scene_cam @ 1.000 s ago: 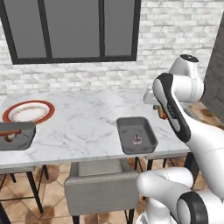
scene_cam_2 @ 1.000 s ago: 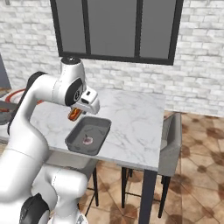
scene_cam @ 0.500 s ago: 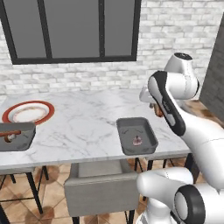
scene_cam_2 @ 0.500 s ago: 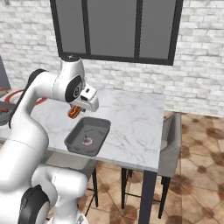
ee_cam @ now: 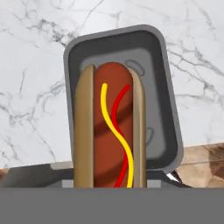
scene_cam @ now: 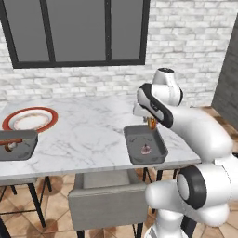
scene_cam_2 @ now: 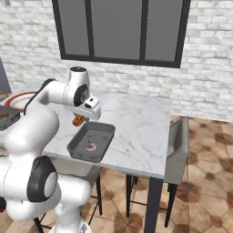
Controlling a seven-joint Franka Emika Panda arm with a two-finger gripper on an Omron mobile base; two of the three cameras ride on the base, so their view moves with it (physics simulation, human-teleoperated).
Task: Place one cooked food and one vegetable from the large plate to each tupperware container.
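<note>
My gripper (scene_cam: 151,124) is shut on a hot dog (scene_cam: 152,122) and holds it just above the far end of the right tupperware container (scene_cam: 158,148), a dark grey tray. A small pinkish vegetable (scene_cam: 145,149) lies in that tray. In the hand view the hot dog (ee_cam: 109,131), with yellow and red sauce lines, hangs over the tray (ee_cam: 159,100) and hides the fingertips. The other tupperware container (scene_cam: 23,148) sits at the table's left edge with food in it. Behind it lies the large plate (scene_cam: 49,122), white with a red rim. From the right, the hot dog (scene_cam_2: 78,120) hangs beside the tray (scene_cam_2: 103,134).
The marble table (scene_cam: 88,135) ends close to the right tray's near rim. A grey chair (scene_cam: 107,204) is tucked under the front edge and another chair (scene_cam_2: 176,150) stands at the table's right end. A brick wall with a dark window runs behind.
The arm has swung the hot dog leftward and slightly down, from higher up over the table to above the right tray's far rim. The grip has not changed.
</note>
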